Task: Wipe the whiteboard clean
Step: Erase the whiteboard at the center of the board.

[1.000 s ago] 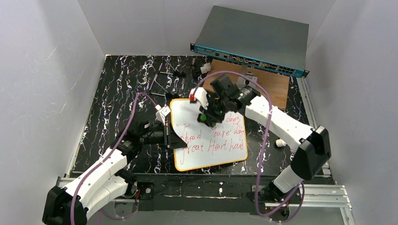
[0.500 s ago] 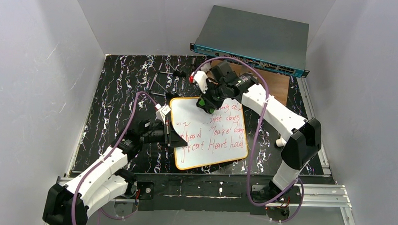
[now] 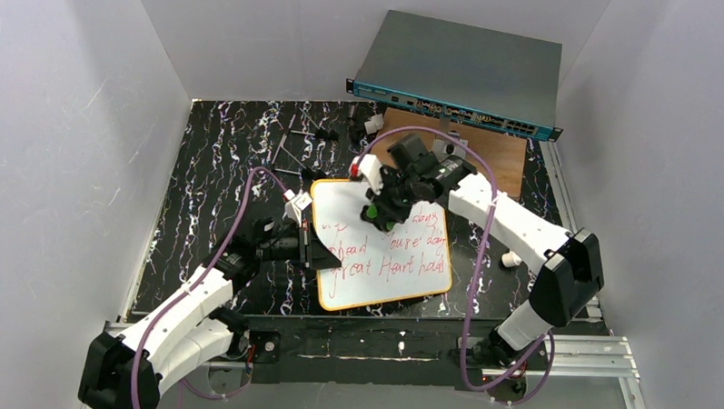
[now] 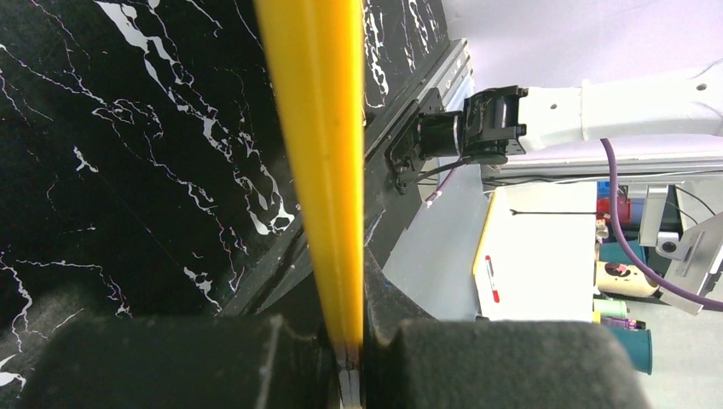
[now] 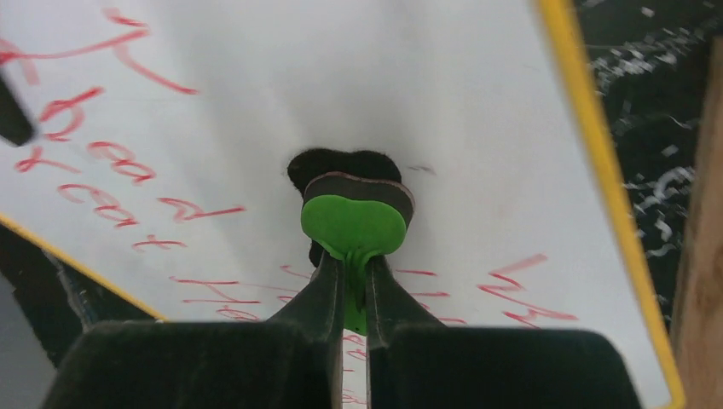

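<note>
The whiteboard [image 3: 384, 260] with a thin orange-yellow frame lies in the middle of the black marbled table, with red handwriting on its lower part; its upper left is wiped white. My right gripper [image 3: 376, 211] is shut on a green eraser [image 5: 354, 226] with a black felt pad, pressed on the board's upper middle. In the right wrist view red lines [image 5: 111, 170] lie to the left and below the eraser. My left gripper [image 3: 313, 248] is shut on the whiteboard's left edge; the left wrist view shows the yellow frame [image 4: 320, 153] clamped between the jaws.
A grey network switch [image 3: 463, 72] stands at the back, over a brown wooden board [image 3: 496, 155]. Small tools and clips [image 3: 311, 134] lie at the back of the table. A small white object [image 3: 511, 260] lies right of the whiteboard. Grey walls enclose the sides.
My right gripper swept the eraser up to the board's top edge and back down to the upper middle. Red writing at the top right is still there. The left gripper has not moved.
</note>
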`<action>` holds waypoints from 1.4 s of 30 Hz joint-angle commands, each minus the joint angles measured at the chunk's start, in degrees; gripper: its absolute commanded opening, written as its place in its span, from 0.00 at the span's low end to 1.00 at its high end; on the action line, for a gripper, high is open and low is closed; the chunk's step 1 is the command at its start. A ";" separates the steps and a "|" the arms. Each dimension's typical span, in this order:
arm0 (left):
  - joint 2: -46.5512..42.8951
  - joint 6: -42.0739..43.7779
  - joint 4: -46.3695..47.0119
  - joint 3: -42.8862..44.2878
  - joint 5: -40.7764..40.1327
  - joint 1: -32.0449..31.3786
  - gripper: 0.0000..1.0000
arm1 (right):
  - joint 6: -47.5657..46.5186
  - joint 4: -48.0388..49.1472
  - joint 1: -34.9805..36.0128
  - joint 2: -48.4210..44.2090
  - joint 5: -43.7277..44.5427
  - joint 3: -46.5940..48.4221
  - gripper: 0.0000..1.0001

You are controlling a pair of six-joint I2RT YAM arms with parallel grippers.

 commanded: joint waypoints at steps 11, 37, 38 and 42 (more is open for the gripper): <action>-2.70 4.55 9.21 3.48 6.31 -1.03 0.00 | -1.82 0.25 1.76 1.64 -6.88 2.99 0.01; -2.36 4.48 9.27 3.54 7.52 -1.03 0.00 | -2.91 -0.37 1.49 1.03 -6.87 0.52 0.01; -2.51 4.47 9.22 3.59 7.48 -1.03 0.00 | -1.34 1.82 0.82 0.57 -3.79 -0.71 0.01; -2.84 4.34 9.37 3.31 7.46 -1.03 0.00 | 8.19 8.99 -4.81 0.88 8.32 -0.33 0.01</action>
